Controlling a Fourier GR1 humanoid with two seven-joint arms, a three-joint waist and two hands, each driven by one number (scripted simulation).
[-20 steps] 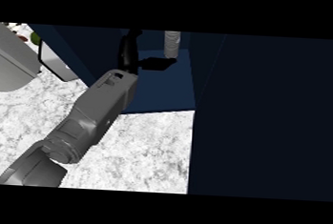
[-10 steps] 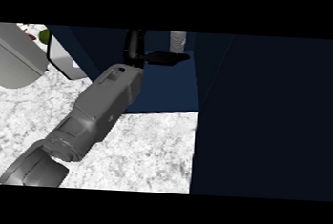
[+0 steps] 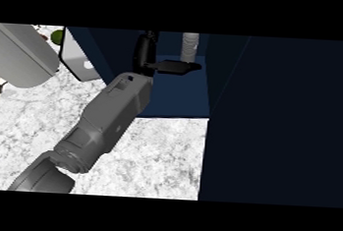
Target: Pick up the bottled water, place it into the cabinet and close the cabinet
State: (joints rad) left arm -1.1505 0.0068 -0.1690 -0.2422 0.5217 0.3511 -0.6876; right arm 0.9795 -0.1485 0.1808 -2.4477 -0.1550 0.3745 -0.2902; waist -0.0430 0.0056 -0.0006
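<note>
Nearest, the marbled worktop (image 3: 165, 151) ran white and grey along the lower part of the head view, and over it one grey forearm (image 3: 105, 121) rose from the lower-left corner, slanting up and to the right toward the cabinet. Which arm this was could not be settled from its place alone; coming in at the left, it was most likely the left one. To the right, a broad dark panel, probably the open cabinet door (image 3: 283, 123), stood over the worktop's right side and hid everything behind it, which would be why no other arm showed.

Further on, the forearm ended in the left hand (image 3: 157, 62), which was inside the dark blue cabinet (image 3: 179, 95) opening at the worktop's far edge. Its thumb pointed sideways toward the bottle and its fingers ran up out of sight, so it seemed spread rather than closed on anything. The bottled water (image 3: 190, 45) stood upright just beyond the thumb tip, at the back of the cabinet and partly cut by the view's top; whether the thumb touched it could not be told. By this reading the bottle was already placed, the hand was letting go, and the door remained to be shut.

At the far left corner sat a grey appliance (image 3: 21, 55)
</note>
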